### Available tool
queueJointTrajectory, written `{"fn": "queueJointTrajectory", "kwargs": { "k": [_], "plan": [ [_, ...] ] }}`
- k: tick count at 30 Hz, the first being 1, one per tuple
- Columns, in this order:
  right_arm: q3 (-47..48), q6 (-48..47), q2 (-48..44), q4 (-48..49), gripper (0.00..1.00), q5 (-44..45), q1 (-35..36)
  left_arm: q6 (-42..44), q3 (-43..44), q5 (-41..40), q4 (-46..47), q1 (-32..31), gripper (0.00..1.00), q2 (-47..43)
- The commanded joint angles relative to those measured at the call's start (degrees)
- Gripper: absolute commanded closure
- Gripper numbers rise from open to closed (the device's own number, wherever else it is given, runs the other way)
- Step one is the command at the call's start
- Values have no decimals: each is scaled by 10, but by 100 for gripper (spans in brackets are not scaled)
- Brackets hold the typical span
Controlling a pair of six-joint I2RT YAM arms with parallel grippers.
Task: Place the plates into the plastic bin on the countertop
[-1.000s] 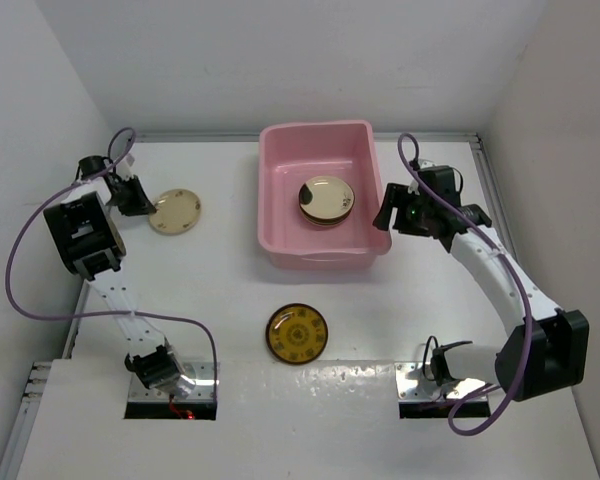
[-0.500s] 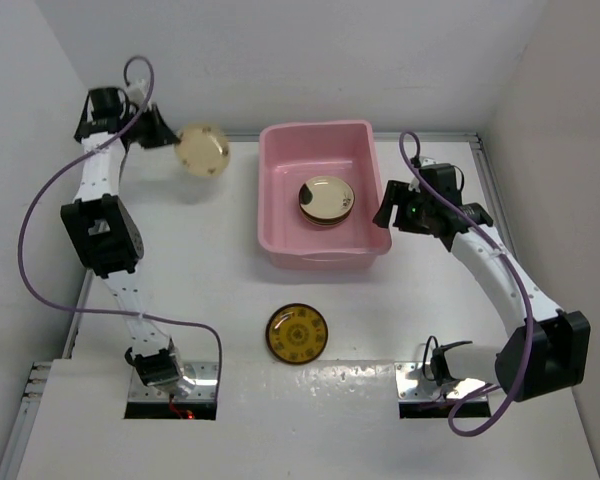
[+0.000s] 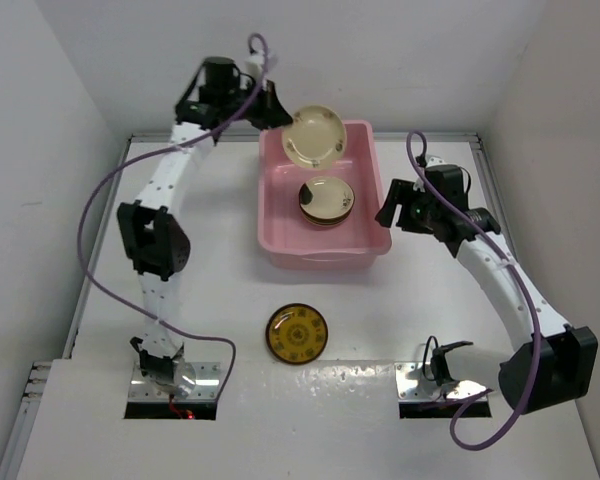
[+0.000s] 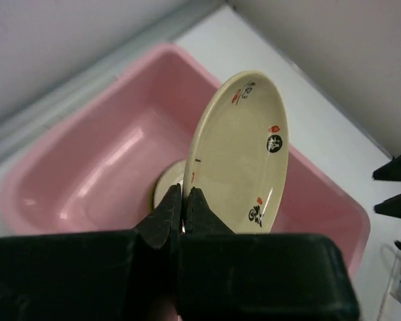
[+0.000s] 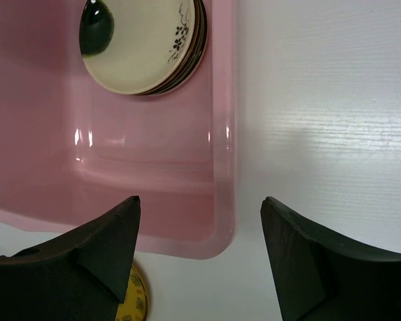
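Your left gripper (image 3: 276, 112) has its jaws pressed together on the rim of one cream plate (image 3: 313, 136), and it holds that plate in the air over the far part of the pink bin (image 3: 277, 215). In the left wrist view the fingers (image 4: 166, 215) pinch the plate's lower edge. The plate (image 4: 237, 157) stands tilted almost on edge, with its hollow face turned to the right of that view. Being round, it has no long axis. Small red and black marks are scattered over its face, too small to read.

Inside the bin you have one stack of plates (image 3: 326, 201), lying flat on the floor toward the right wall. The top plate is cream with a dark blotch and a thin sprig pattern, and darker rims show under it in the right wrist view (image 5: 142, 43). You cannot count the stack from here.

One amber-yellow patterned plate (image 3: 297, 334) lies flat on the countertop (image 3: 210, 290), near the middle of the near edge and well apart from the bin.

There is one bin, at the middle of the far edge, and its longer sides seem to run from near to far.

Your right gripper (image 3: 388, 212) hangs just beside the bin's right wall with its jaws wide apart and nothing between them. In its own view the bin's near right corner lies below the gap (image 5: 197, 207).
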Motion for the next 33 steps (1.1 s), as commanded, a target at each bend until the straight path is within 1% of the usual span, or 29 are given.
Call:
{"fn": "queueJointTrajectory", "kwargs": {
  "k": [1,5,9,12,14,15,16,17,19,20,21,22,23,24,25,26,27,29,30,31,32,33],
  "plan": [
    [-6,0,-27,-1,28,14,-2,-13,-19,-15,-8,-39,100,68],
    [-20,0,-43,-6,28,19,-6,-18,-13,-26,21,-66,100,104],
    [-28,1,-48,-15,28,25,-10,-24,-13,-26,27,-79,100,128],
    [-31,-2,-55,-16,28,28,-10,-18,-31,-26,27,-84,100,142],
    [-30,-6,-54,-18,28,27,-13,-11,-50,-26,27,-91,83,147],
    [-28,-6,-53,-17,28,27,-12,-11,-56,-26,21,-91,73,147],
    [-25,-10,-50,-19,27,23,-12,-4,-64,-32,21,-96,62,152],
    [-19,-12,-50,-20,27,23,-12,5,-64,-51,21,-96,46,152],
    [-7,-21,-47,-32,24,14,-11,13,-57,-64,14,-96,36,152],
    [-3,-22,-55,-38,24,15,-8,18,-41,-65,8,-96,28,145],
    [1,-25,-56,-40,24,17,-5,18,-29,-72,8,-96,25,145],
    [7,-27,-59,-47,23,20,-2,18,-18,-79,8,-88,19,128],
    [5,-27,-74,-54,23,26,11,25,2,-86,3,-88,15,117],
    [4,-23,-79,-59,23,30,15,32,7,-102,3,-74,0,103],
    [1,-18,-85,-67,23,30,31,40,7,-114,3,-74,0,87],
    [-11,-5,-97,-69,23,50,51,63,7,-130,3,-65,0,48],
    [-20,13,-109,-67,23,51,65,78,-3,-182,-2,-65,0,27],
    [-70,48,-127,-47,25,50,115,111,-10,-229,-25,-60,0,-10],
    [-86,77,-134,-39,26,49,148,132,-10,-260,-57,-52,0,-38],
    [-135,92,-140,-6,30,52,187,138,-20,-267,-72,-38,0,-53],
    [-150,119,-142,5,32,52,188,138,-33,-268,-82,-27,0,-71],
    [-163,141,-144,33,34,61,250,145,-72,-273,-94,-15,0,-90]
  ]
}}
